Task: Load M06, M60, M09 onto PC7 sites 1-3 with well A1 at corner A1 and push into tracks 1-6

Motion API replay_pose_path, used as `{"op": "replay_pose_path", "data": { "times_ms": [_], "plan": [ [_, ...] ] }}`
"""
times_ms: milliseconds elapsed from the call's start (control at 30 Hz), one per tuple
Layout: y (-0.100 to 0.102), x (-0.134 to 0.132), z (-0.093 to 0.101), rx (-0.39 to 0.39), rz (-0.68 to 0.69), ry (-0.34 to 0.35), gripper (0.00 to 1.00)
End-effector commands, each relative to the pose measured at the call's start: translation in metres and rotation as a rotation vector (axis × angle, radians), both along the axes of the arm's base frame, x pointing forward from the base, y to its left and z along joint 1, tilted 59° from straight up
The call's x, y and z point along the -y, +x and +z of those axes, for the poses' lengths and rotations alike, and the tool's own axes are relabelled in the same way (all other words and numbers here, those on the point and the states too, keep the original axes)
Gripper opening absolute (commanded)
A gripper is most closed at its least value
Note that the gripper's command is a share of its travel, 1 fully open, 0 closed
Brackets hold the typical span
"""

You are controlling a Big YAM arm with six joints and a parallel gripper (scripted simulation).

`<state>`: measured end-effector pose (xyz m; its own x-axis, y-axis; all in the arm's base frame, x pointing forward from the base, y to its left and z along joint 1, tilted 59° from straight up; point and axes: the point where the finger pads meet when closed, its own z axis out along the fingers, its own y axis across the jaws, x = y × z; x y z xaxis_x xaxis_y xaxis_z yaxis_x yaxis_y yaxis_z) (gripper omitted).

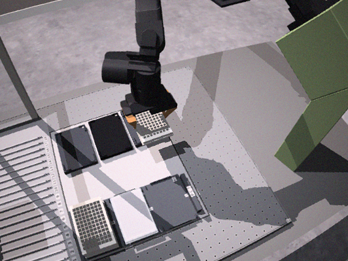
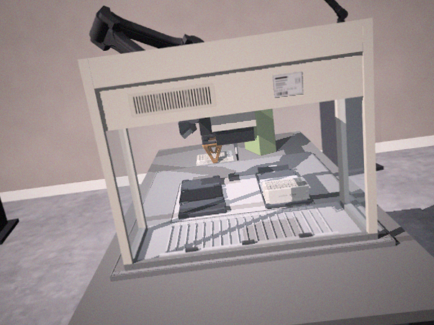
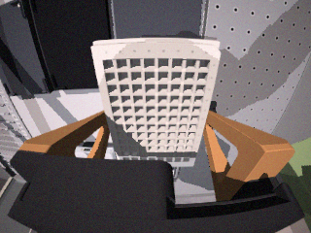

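From the top, the pincer (image 1: 150,118) pinches the 96-well plate (image 1: 154,125) across its short width, with bare site 1 (image 1: 169,203) well apart beyond its tip; from outside, the plate (image 2: 224,157) hangs under the pincer (image 2: 212,155); at the wrist, the plate's (image 3: 155,91) long axis runs straight out from the pincer (image 3: 155,142).

Count 'em: one white gridded plate (image 1: 152,122) in the pincer (image 1: 150,117), a second gridded plate (image 1: 93,224) well away, one empty black nest (image 1: 110,136), one empty dark grey nest (image 1: 75,148), one smooth white plate (image 1: 133,215).
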<state>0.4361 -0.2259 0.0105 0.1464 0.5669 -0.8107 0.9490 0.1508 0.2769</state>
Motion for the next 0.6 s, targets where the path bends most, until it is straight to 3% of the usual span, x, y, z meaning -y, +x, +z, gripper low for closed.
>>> {"op": "replay_pose_path", "data": {
  "times_ms": [0,567],
  "plan": [
    [0.014,-0.016,-0.003,0.042,0.012,0.001,0.0],
    [0.028,-0.052,-0.05,0.042,0.014,0.001,0.0]
  ]
}}
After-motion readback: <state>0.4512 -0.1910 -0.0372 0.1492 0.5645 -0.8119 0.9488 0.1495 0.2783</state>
